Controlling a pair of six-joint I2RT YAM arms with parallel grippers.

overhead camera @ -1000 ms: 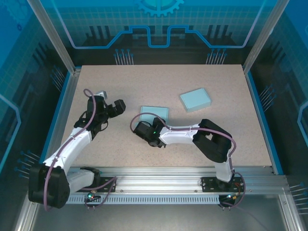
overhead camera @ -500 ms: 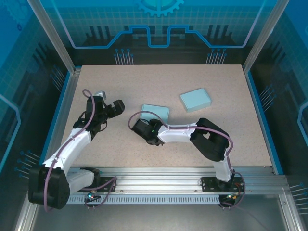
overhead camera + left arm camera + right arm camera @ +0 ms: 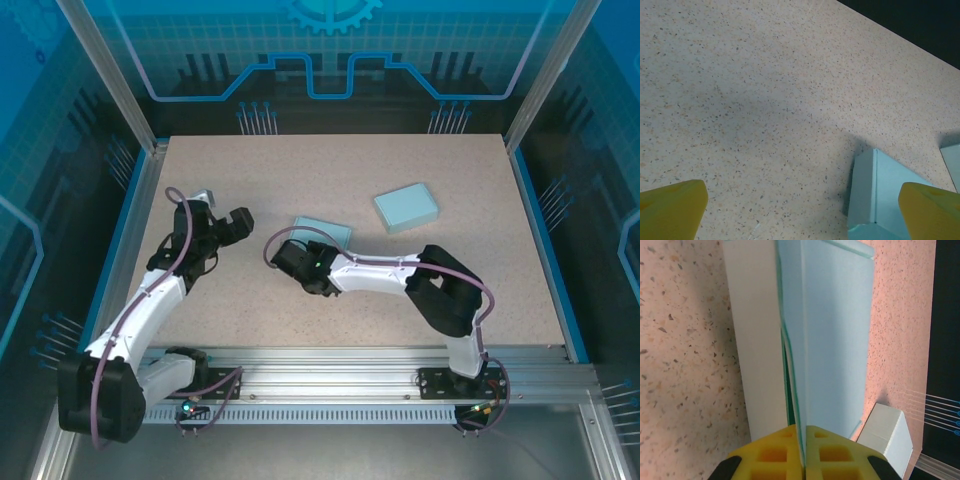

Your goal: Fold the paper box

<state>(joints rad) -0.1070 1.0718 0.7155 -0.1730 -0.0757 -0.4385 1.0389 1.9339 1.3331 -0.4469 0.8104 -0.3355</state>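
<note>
A light-blue paper box [image 3: 326,230] lies flat near the middle of the table. My right gripper [image 3: 289,253] sits at its near-left edge. In the right wrist view the yellow fingers [image 3: 771,454] are shut on a thin upright flap of that box [image 3: 835,330], with my right gripper [image 3: 804,441] pinching the flap's edge. My left gripper [image 3: 238,221] hovers left of the box, open and holding nothing. In the left wrist view the box [image 3: 879,192] lies just inside the right fingertip, and my left gripper [image 3: 800,212] spans bare table.
A second, closed light-blue box [image 3: 406,208] rests farther back and to the right; the same second box [image 3: 886,434] shows in the right wrist view. Aluminium frame posts and blue rails border the speckled table [image 3: 330,170].
The right gripper has shifted slightly left and away with the box flap in its grip. The left gripper has drawn back a little to the left.
</note>
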